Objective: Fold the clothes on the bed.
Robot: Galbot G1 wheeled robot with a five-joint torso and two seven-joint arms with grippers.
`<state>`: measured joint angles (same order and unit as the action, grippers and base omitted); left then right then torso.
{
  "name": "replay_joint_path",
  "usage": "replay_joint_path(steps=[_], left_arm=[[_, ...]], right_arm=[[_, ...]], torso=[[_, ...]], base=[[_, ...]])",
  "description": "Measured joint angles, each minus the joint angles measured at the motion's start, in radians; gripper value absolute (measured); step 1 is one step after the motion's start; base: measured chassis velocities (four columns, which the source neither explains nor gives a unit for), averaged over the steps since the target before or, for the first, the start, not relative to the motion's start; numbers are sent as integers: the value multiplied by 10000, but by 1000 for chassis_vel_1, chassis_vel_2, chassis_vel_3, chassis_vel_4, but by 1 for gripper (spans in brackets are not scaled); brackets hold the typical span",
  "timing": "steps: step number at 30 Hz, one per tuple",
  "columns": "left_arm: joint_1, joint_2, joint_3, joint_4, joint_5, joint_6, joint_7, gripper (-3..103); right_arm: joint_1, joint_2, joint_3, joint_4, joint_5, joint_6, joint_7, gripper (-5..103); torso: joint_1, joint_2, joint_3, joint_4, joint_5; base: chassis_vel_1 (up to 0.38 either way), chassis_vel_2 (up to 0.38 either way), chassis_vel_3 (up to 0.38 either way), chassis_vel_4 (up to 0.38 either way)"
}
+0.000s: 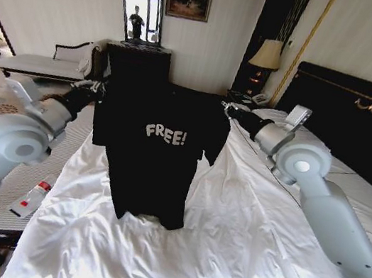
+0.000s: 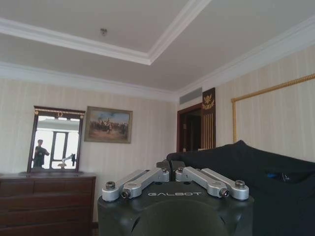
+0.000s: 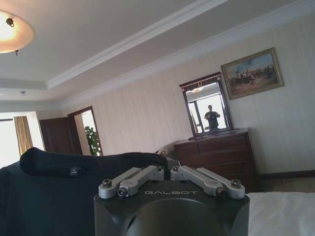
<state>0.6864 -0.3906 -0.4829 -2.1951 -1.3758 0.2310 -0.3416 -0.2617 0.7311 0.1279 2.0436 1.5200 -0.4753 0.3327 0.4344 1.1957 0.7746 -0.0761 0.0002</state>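
The black T-shirt (image 1: pixel 155 151) with white "FREE!" lettering hangs spread in the air above the bed (image 1: pixel 228 226), its hem just touching the white sheet. My left gripper (image 1: pixel 98 87) is shut on one shoulder and my right gripper (image 1: pixel 229 108) is shut on the other, both at the same height. In the left wrist view the shut left gripper (image 2: pixel 171 168) pinches the dark shirt (image 2: pixel 256 172). In the right wrist view my right gripper (image 3: pixel 167 166) pinches the shirt (image 3: pixel 59 191), with the collar label showing.
A pale striped bench (image 1: pixel 18 189) runs along the bed's left side with a small bottle (image 1: pixel 33 197) lying on it. A dark dresser (image 1: pixel 139 59) with a mirror stands behind the shirt. The dark headboard (image 1: pixel 351 103) and a lamp (image 1: pixel 267 55) are at the right.
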Motion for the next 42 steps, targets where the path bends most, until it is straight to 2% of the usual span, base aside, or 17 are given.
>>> replay_joint_path(steps=[1, 6, 10, 19, 23, 25, 26, 27, 28, 30, 31, 33, 34, 38, 39, 41, 42], left_arm=[[-306, 288, -49, 59, -249, 29, -24, 0], [-777, 964, -165, 0, -964, 72, 70, 0], [-842, 1375, -250, -17, -1181, 73, 217, 0], [-127, 1768, -759, -1017, -1690, 75, 16, 0], [402, 2051, -1711, -1551, -2422, 111, -96, 0], [649, 2154, -2227, -1796, -2802, 132, -180, 0], [1204, 2257, -3130, -2099, -3179, 170, -304, 0], [1783, 2318, -3904, -2317, -3430, 204, -381, 0], [1783, 2318, -3904, -2317, -3430, 204, -381, 0], [2690, 2369, -4964, -2650, -3855, 307, -518, 0], [3189, 2373, -5642, -2910, -4338, 441, -719, 0], [3380, 2392, -6298, -3078, -5154, 679, -1059, 0], [3380, 2392, -6298, -3078, -5154, 679, -1059, 0], [3642, 2260, -7247, -3121, -6336, 1262, -1728, 0], [3642, 2260, -7247, -3121, -6336, 1262, -1728, 0], [3735, 2124, -7586, -3122, -6716, 1414, -2084, 0], [3802, 2039, -7930, -3116, -7109, 1496, -2467, 0]], right_arm=[[381, -26, -50, -37, 184, -24, 70, 1], [1124, -142, -93, -241, 683, -31, 244, 1], [1478, -162, -154, -553, 899, 21, 389, 1], [1170, -617, 179, 91, 1488, 62, 639, 1], [276, -1346, 1272, 1102, 2201, 64, 826, 1], [-390, -1833, 2139, 1666, 2679, 66, 965, 1], [-1140, -2235, 2965, 2190, 3247, -56, 1210, 1], [-1664, -2492, 3495, 2562, 3648, -134, 1308, 1], [-1664, -2492, 3495, 2562, 3648, -134, 1308, 1], [-2275, -2818, 4230, 3052, 4053, -210, 1351, 1], [-2611, -3101, 4726, 3478, 4405, -237, 1434, 1], [-2677, -3275, 5015, 3881, 4932, -298, 1678, 1], [-2677, -3275, 5015, 3881, 4932, -298, 1678, 1], [-2761, -3602, 5305, 4345, 5440, -380, 1989, 1], [-2761, -3602, 5305, 4345, 5440, -380, 1989, 1], [-2718, -3748, 5408, 4386, 5636, -387, 2105, 1], [-2611, -3893, 5563, 4389, 5944, -415, 2236, 1]], torso=[[0, 0, 0, 12, -3], [0, 0, 0, -2, -4], [-1, 0, 0, 5, -2], [0, 0, 0, 2, -2], [0, -1, 0, 7, -2], [0, 0, -1, -6, -7], [-1, 0, -1, -10, 4], [-3, 1, -3, -4, 6], [-3, 1, -3, -4, 6], [-4, 3, -4, 1, 5], [-6, 3, -4, 1, -2], [-4, 3, -3, 4, -8], [-4, 3, -3, 4, -8], [-3, 2, -2, 0, 1], [-3, 2, -2, 0, 1], [-3, 2, -1, 2, 1], [-3, 2, -1, 5, -4]], base=[[0, 0, 0, 0], [0, 0, 0, 0], [0, 0, 0, 0], [0, 0, 0, 0], [0, 0, 0, 0], [0, 0, 0, 0], [0, 0, 0, 0], [0, 0, 0, 0], [0, 0, 0, 0], [0, 0, 0, 0], [0, 0, 0, 0], [0, 0, 0, 0], [0, 0, 0, 0], [0, 0, 0, 0], [0, 0, 0, 0], [0, 0, 0, 0], [0, 0, 0, 0]])
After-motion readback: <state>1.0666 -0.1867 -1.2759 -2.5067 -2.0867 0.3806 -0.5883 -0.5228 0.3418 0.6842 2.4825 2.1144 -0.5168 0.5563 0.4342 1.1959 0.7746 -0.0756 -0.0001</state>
